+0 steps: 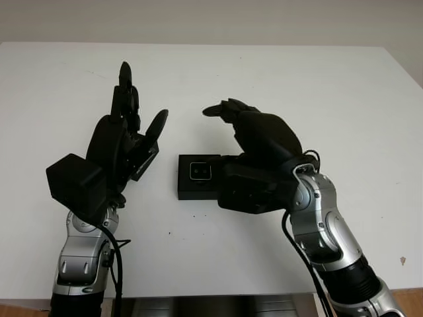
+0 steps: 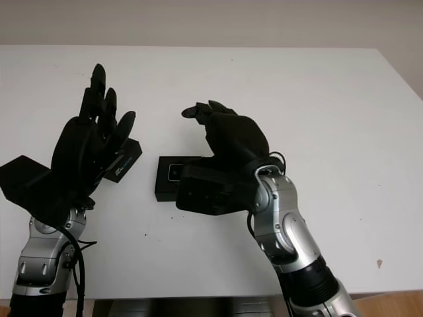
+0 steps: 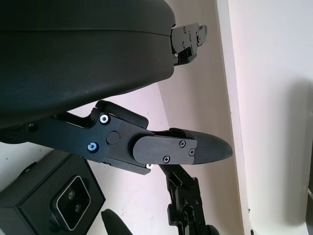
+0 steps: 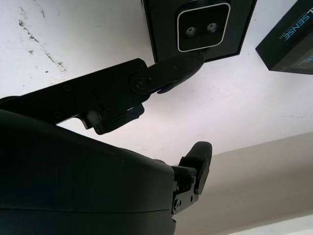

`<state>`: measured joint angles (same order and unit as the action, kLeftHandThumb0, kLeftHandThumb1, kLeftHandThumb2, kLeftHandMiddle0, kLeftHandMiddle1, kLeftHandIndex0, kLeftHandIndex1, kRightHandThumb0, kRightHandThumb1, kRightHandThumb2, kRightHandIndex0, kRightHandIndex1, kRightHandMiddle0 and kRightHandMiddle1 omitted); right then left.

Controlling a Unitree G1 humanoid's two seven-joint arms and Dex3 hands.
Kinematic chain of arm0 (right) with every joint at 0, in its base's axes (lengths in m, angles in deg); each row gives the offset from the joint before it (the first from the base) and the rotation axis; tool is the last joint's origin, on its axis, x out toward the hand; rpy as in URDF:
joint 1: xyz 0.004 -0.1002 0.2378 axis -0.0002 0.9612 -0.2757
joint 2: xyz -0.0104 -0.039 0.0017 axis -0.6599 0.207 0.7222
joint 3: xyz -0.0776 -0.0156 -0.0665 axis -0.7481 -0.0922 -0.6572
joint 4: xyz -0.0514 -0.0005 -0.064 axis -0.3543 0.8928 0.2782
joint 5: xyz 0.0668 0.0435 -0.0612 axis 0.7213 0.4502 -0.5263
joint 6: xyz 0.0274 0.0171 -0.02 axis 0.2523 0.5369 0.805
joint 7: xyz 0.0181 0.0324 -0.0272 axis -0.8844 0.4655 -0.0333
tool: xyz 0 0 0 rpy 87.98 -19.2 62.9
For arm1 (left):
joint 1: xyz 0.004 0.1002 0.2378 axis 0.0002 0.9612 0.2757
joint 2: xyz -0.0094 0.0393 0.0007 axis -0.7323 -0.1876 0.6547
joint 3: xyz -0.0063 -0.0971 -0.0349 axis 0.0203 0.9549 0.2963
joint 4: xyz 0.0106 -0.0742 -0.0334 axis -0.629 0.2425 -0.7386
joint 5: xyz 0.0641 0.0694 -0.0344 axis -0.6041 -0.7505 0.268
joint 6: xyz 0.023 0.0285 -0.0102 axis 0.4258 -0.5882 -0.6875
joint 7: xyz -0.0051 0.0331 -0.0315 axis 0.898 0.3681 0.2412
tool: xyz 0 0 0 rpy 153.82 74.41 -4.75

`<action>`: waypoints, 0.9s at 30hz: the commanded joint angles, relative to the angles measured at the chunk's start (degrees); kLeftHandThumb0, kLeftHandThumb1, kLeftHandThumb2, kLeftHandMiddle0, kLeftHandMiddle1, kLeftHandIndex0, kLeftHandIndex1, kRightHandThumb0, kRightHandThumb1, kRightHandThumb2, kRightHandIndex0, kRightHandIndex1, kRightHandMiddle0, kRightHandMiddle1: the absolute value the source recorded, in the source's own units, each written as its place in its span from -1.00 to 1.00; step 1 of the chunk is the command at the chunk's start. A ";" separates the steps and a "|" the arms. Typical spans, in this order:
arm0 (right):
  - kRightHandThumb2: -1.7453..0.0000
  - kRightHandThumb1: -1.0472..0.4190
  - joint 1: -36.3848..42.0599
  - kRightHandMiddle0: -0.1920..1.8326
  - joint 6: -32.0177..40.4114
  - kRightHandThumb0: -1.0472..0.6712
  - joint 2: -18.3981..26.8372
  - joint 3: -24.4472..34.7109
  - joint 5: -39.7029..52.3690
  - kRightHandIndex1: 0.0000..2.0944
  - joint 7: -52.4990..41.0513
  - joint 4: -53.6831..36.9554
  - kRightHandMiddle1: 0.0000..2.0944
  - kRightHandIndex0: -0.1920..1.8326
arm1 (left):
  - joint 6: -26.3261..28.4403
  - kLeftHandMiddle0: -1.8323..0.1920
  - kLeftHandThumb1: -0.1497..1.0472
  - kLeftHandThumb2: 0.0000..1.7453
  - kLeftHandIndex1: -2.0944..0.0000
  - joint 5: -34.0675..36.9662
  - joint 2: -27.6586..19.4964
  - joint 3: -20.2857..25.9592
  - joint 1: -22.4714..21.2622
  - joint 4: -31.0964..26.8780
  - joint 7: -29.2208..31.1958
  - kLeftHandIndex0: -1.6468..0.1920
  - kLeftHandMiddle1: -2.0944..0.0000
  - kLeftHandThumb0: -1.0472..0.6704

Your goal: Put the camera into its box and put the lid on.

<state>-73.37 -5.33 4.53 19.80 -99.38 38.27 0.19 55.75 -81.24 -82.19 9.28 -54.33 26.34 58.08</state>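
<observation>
A low black box [image 1: 192, 188] lies on the white table [image 1: 297, 86] with the small camera [image 1: 200, 171] set in it, lens face up. In the right wrist view the camera [image 4: 203, 27] shows two lenses inside the box [image 4: 161, 29]. The black lid [image 2: 124, 165] lies on the table just left of the box, partly hidden by my left hand [image 1: 142, 99]. That hand is raised above the lid, open and holding nothing. My right hand [image 1: 228, 112] hovers over the box's right end, open, with one finger [image 4: 171, 73] close to the box's edge.
The table's front edge [image 1: 211, 294] runs just below both forearms. Its right edge [image 1: 403, 66] slants away at the far right. A small brown speck [image 1: 402, 261] marks the surface at the front right.
</observation>
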 commanded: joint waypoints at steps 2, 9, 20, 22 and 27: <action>0.92 -0.87 0.30 -0.70 -1.29 -0.46 -0.84 2.61 3.71 -0.91 1.61 -1.06 -0.38 -0.62 | -0.32 1.00 1.00 -0.60 0.97 -0.22 -0.61 0.53 -0.12 -0.81 -0.07 1.00 0.97 -0.58; 0.77 -1.00 1.79 -0.67 -4.60 -0.52 -3.32 9.95 18.34 -0.90 4.94 1.74 -0.38 -0.57 | -0.09 1.00 1.00 -0.64 1.00 1.30 -3.08 2.84 -0.59 -1.95 1.47 1.00 1.00 -0.58; 0.54 -1.00 -2.42 -0.73 -6.08 -0.55 0.33 17.86 34.98 -0.86 -0.13 7.67 -0.41 -0.47 | -3.50 0.32 1.00 -0.83 0.54 -1.19 -16.21 10.40 -3.38 -0.47 5.57 0.35 0.47 -0.33; 0.52 -1.00 -3.19 -0.75 -7.12 -0.55 1.07 18.51 36.44 -0.86 -0.21 9.13 -0.33 -0.49 | -1.91 0.43 0.99 -0.88 0.39 -2.03 -20.12 10.81 -3.71 -0.27 7.98 0.42 0.27 -0.35; 0.52 -1.00 -6.16 -0.93 -3.30 -0.57 2.61 22.18 43.11 -0.92 -2.71 11.17 -0.10 -0.59 | -7.49 0.61 0.71 -0.95 0.80 -8.76 -38.95 7.74 -7.60 5.65 22.77 0.60 0.84 -0.39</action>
<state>-77.62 -9.59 6.19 40.24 -57.90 35.93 11.01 50.65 -88.58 -115.58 18.15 -59.04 30.74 77.69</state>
